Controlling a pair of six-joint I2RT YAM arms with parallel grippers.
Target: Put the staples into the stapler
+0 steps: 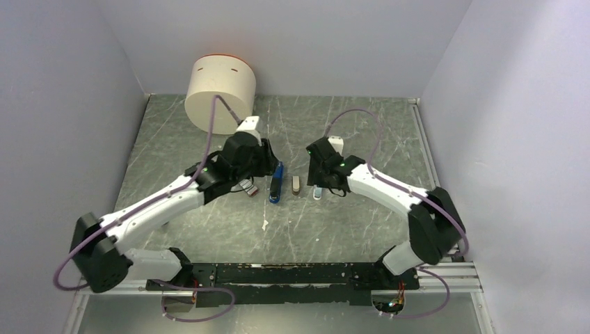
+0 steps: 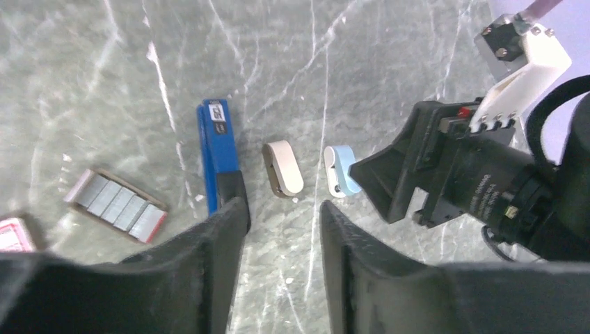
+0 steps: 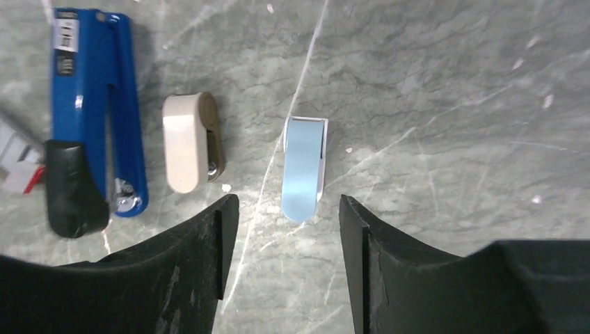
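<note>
Left wrist | left gripper hanging open, empty | slim blue-and-black stapler lying beside one fingertip, pointing away | right gripper gaping empty too

1. A small tan piece lies flat on the grey stone counter.
2. A small light-blue piece lies just beside it, not touching.
3. A big round cream tub with an orange rim sits at the back left, well apart from them.
</note>
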